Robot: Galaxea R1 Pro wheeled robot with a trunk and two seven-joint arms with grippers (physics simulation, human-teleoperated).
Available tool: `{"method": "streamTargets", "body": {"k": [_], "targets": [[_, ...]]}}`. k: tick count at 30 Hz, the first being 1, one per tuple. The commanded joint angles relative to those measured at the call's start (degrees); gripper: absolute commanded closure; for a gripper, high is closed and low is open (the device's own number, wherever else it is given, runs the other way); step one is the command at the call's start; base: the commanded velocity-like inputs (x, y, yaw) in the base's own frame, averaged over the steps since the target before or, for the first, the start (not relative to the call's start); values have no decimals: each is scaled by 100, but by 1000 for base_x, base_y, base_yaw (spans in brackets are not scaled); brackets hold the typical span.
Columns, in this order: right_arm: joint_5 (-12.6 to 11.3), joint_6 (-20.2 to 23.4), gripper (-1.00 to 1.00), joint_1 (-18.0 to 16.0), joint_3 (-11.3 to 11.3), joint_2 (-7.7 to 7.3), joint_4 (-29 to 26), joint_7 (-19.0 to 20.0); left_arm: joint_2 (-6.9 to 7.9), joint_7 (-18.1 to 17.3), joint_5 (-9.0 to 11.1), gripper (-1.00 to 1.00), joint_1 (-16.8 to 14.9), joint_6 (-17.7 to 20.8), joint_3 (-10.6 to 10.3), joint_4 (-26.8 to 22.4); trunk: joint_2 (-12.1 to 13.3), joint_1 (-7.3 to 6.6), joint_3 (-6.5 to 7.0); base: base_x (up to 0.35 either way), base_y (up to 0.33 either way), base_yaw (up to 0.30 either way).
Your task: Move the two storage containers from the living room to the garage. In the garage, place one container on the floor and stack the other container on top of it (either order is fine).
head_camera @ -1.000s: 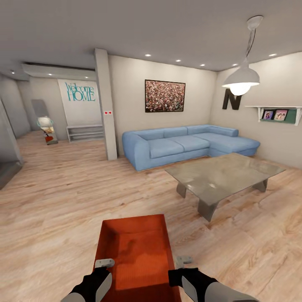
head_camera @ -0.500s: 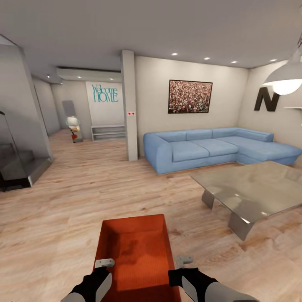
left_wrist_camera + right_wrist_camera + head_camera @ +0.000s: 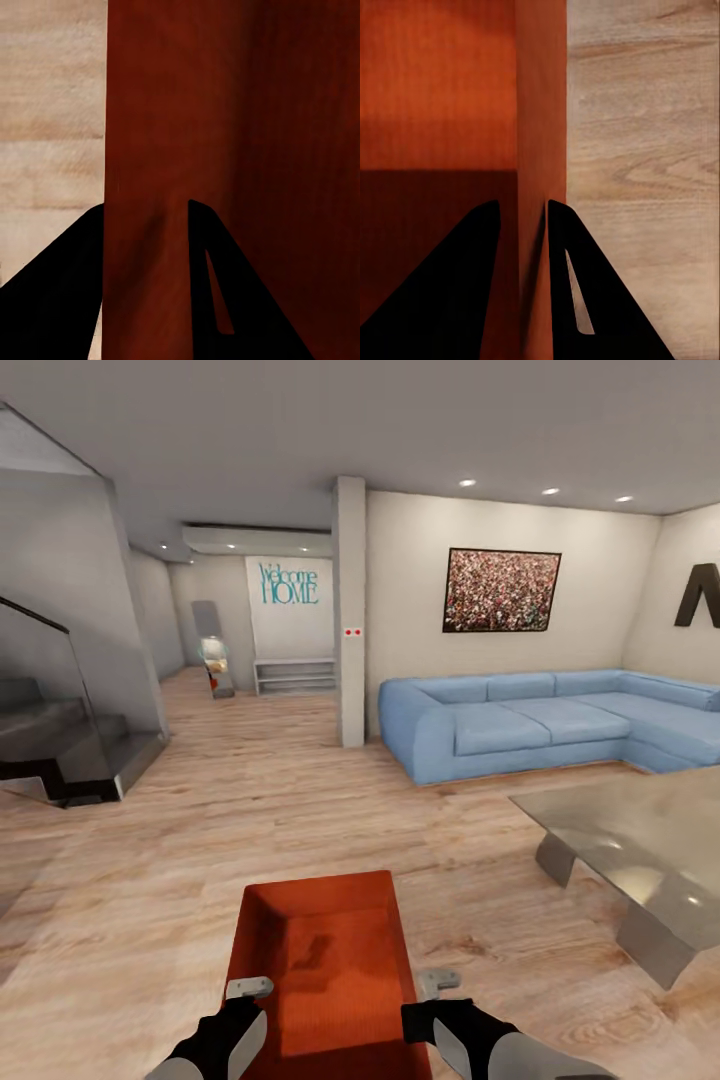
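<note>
Head view: you are in the living room, on the wood floor [image 3: 150, 860], with the blue sofa [image 3: 540, 725] and glass table [image 3: 640, 840] ahead. You carry one storage container [image 3: 320, 970] low out front. Your left gripper [image 3: 146, 225] and right gripper [image 3: 525, 221] each pinch a side wall.

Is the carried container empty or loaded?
Empty: the head view looks into the container and shows only its bare orange floor.

Blue sofa [image 3: 540, 720], glass table [image 3: 640, 840], wood-plank floor [image 3: 200, 830].
</note>
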Motion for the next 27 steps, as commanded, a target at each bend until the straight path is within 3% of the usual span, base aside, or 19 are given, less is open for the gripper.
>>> {"method": "streamTargets", "body": {"k": [1,4,7,27], "targets": [[109,-165,100,-3,-6,-1,-126,-25,-8,227,71,100,3,69,-52,15,-3,2,-6,292,223,12],[109,-165,100,-2,-6,-1,-125,-25,-2,33,71,100,3,71,-52,16,-3,2,-6,292,222,3],[109,-165,100,-3,-6,-1,-126,-25,10,-413,73,100,3,77,-49,24,-3,2,-6,292,213,1],[109,-165,100,-3,-6,-7,-119,-25,14,-484,80,100,3,78,-43,25,-3,2,-6,293,208,0]]}}
